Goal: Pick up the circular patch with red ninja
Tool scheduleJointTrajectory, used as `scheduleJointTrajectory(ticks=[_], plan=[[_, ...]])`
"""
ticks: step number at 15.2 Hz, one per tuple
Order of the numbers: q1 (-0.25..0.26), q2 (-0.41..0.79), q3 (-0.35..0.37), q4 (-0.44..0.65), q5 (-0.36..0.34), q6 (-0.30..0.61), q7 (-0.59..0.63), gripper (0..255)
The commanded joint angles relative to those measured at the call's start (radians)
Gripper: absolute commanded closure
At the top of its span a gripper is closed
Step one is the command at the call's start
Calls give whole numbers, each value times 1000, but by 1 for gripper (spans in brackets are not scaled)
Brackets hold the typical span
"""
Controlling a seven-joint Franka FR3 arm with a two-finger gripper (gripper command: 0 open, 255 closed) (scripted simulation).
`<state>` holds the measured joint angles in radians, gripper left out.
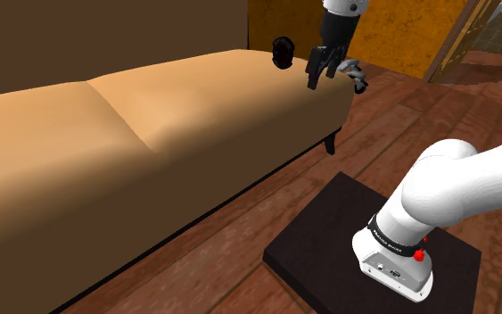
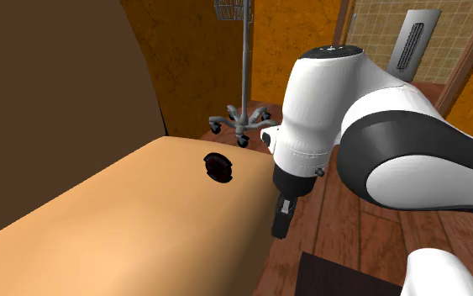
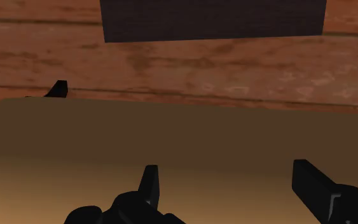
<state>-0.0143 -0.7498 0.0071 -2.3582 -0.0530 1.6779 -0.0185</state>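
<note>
Shoulder view, left to right. A tan upholstered bench (image 1: 106,152) spans the left and centre of the frame. The dark circular patch (image 1: 282,52) sits on the bench top at upper centre, near the bench's far end. The gripper (image 1: 314,78) hangs just right of the patch, not touching it. In the wrist view its fingers (image 3: 151,183) stand apart with nothing between them. The black stand (image 1: 320,241) occupies the lower right, on the wood floor (image 1: 195,259).

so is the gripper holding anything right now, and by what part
Nothing is held. The gripper is open and empty; the patch sits on the sofa, apart from it.
</note>
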Motion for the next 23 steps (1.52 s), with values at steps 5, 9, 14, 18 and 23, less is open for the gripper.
scheduleJointTrajectory(ticks=[5, 9, 14, 18, 23], plan=[[-15, 153, -28, 141, -10, 17, -19, 0], [-26, 304, -54, 298, -12, 15, -40, 0], [-39, 494, -85, 524, -3, -15, -68, 0], [-52, 655, -109, 737, 14, -63, -93, 0], [-60, 727, -120, 799, 25, -53, -104, 0]])
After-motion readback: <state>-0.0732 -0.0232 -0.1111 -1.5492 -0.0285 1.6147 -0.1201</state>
